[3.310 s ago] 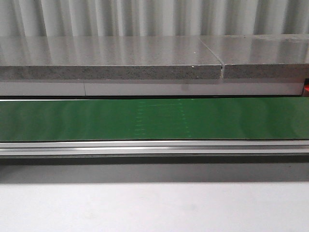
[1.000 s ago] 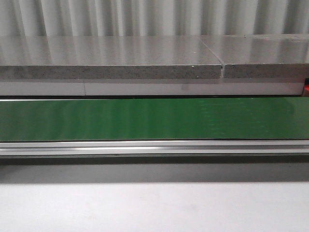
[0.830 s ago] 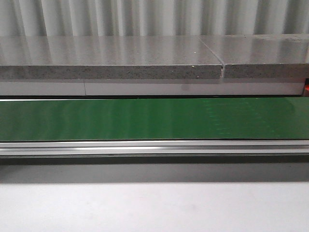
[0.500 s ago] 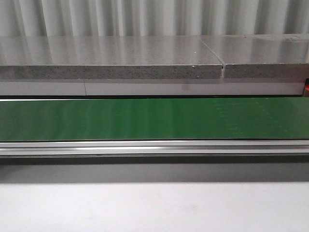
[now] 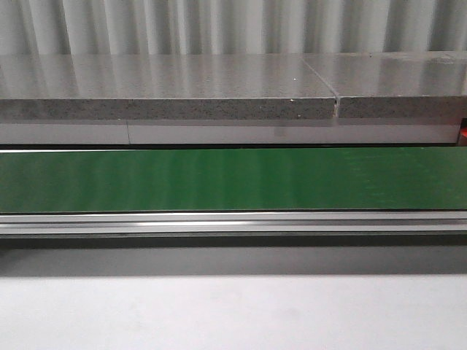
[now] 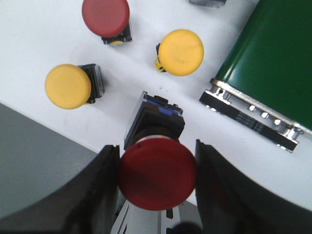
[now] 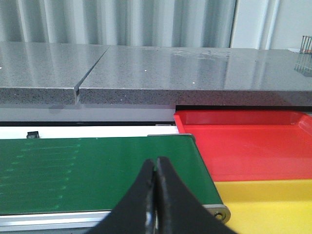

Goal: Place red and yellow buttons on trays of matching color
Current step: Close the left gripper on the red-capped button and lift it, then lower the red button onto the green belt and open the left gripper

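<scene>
1. My left hand [image 6: 157, 168] grips a red button [image 6: 157, 173] above the white worktop [image 6: 44, 44].
2. Beyond: two yellow buttons [image 6: 68, 86], another red.
3. Right hand [image 7: 156, 195] clenched, empty, over the green belt [image 7: 97, 170].
4. Next, I judge: set it on the belt toward the red tray [image 7: 243, 141].

Ahead of you, a corrugated grey wall [image 5: 219, 25] backs a speckled grey stone counter [image 5: 168, 91], which has a seam [image 5: 336, 106] toward its right. Nearest you lies a plain white tabletop [image 5: 233, 313]. Lighting is even, with soft reflections on the counter.
</scene>
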Available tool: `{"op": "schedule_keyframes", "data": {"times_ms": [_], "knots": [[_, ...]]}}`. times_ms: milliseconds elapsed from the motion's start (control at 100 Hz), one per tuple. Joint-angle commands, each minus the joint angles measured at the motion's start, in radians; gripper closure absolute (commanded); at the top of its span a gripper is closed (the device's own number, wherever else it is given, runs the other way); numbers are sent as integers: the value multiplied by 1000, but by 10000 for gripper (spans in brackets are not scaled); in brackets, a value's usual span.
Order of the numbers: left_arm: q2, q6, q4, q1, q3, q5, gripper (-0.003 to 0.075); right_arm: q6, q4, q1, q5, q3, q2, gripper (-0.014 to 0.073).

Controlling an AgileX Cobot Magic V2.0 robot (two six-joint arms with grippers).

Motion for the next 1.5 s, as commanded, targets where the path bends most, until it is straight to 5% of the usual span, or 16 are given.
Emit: {"op": "schedule_keyframes", "data": {"times_ms": [0,460,880,1180,1490], "knots": [[-22,0,-11,-38,-85,9,566,0,1,-6,-82,-5,-16,650],[210,5,-14,-292,-295,56,566,0,1,-6,-82,-5,-16,650],[349,15,-21,-340,-365,40,553,0,1,-6,-82,-5,-16,650],[357,17,-44,-340,-396,32,204,0,1,-6,-82,-5,-16,650],[298,17,-59,-333,-472,50,195,0,1,-6,-82,-5,-16,650]]}}
